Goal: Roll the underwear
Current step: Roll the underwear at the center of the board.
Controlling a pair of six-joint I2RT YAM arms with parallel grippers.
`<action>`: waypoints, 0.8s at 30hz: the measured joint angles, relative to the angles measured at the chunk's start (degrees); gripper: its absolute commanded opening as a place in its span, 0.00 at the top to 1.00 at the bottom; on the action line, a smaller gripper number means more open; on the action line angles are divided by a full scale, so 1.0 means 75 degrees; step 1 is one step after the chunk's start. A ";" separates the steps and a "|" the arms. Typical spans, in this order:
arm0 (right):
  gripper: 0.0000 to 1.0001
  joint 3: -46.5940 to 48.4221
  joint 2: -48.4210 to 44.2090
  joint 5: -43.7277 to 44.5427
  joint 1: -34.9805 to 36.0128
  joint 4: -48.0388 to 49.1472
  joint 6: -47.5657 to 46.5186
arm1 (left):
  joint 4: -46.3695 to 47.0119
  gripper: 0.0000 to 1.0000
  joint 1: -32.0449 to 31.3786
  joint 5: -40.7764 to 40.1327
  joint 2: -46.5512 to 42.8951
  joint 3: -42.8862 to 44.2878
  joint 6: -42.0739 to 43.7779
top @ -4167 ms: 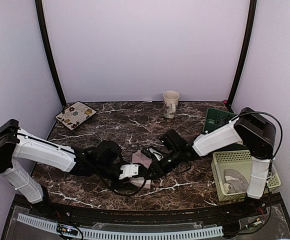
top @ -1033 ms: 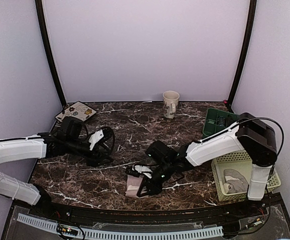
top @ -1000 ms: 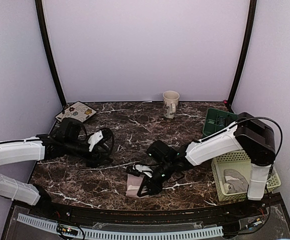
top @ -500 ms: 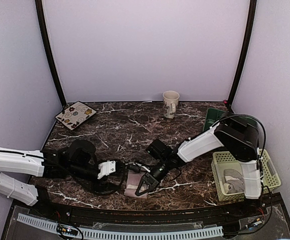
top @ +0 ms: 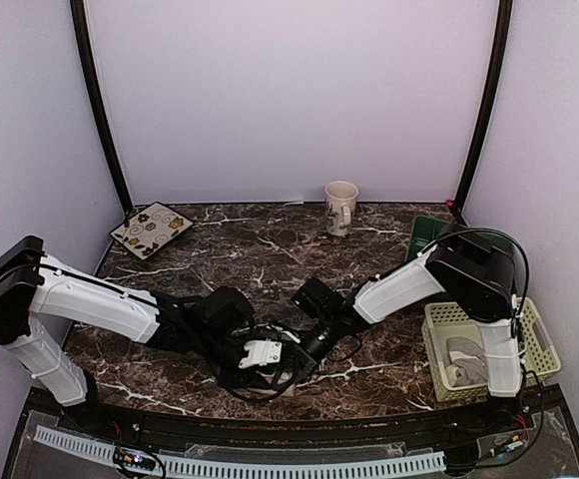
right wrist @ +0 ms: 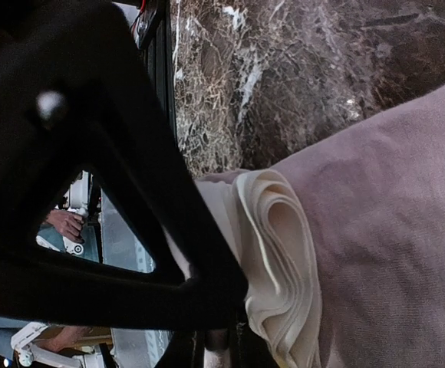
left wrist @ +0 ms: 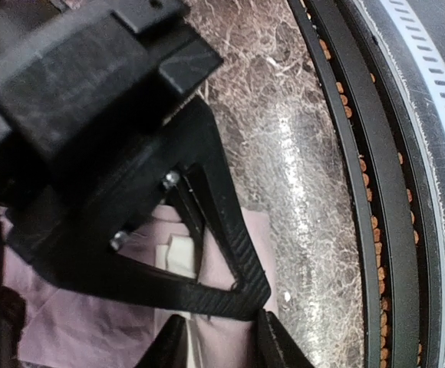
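Observation:
The dusty pink underwear (left wrist: 77, 330) with its cream panel (left wrist: 180, 257) lies on the marble near the front edge. In the top view both grippers cover nearly all of it. My right gripper (top: 304, 351) is shut on the cloth's rolled edge, where cream folds (right wrist: 284, 253) bulge beside its fingers (right wrist: 211, 353). My left gripper (top: 270, 357) meets it from the left; its jaws (left wrist: 222, 349) are apart, with pink cloth between them, just under the right gripper's black finger (left wrist: 230, 253). The navy striped underwear is out of view.
A beige mug (top: 341, 207) stands at the back centre and a patterned tile (top: 152, 229) at the back left. A green tray (top: 434, 239) and a pale basket (top: 439, 314) holding a grey cloth (top: 469, 359) are at the right. The black table rail (left wrist: 360, 192) runs close by.
My left arm has swung in from the left and brought its gripper onto the pink cloth beside the right gripper. The right gripper has stayed on the cloth near the front edge.

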 measured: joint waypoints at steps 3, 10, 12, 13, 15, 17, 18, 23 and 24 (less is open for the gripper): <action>0.88 -0.0023 -0.0003 0.0023 -0.0015 0.0026 0.0012 | -0.0239 0.82 0.0000 0.0181 0.0434 0.0207 0.0026; 0.72 -0.0321 -0.0536 0.0714 -0.0023 -0.0023 -0.0318 | -0.0930 1.00 0.0137 0.0589 0.0758 0.0656 0.0128; 0.70 -0.0662 -0.1014 0.1311 -0.0067 0.0052 -0.0484 | -0.1090 1.00 0.0283 0.0874 0.0883 0.0778 0.0131; 0.70 -0.0848 -0.1247 0.1568 -0.0105 0.0093 -0.0536 | -0.1186 1.00 0.0382 0.1020 0.0938 0.0848 0.0134; 0.68 -0.1378 -0.1900 0.2291 -0.0201 0.0195 -0.0694 | -0.1463 1.00 0.0659 0.1402 0.1110 0.1043 0.0134; 0.67 -0.1786 -0.2416 0.2838 -0.0248 0.0341 -0.0804 | -0.1743 1.00 0.0941 0.1769 0.1306 0.1259 0.0122; 0.67 -0.2052 -0.2736 0.3147 -0.0268 0.0455 -0.0854 | -0.1903 1.00 0.1000 0.1990 0.1448 0.1416 0.0108; 0.64 -0.3442 -0.4345 0.4494 -0.0154 0.1043 -0.1090 | -0.2693 1.00 0.1714 0.2908 0.2378 0.2308 0.0085; 0.64 -0.3727 -0.4704 0.4811 -0.0044 0.1137 -0.1169 | -0.2868 1.00 0.1795 0.3144 0.2608 0.2509 0.0073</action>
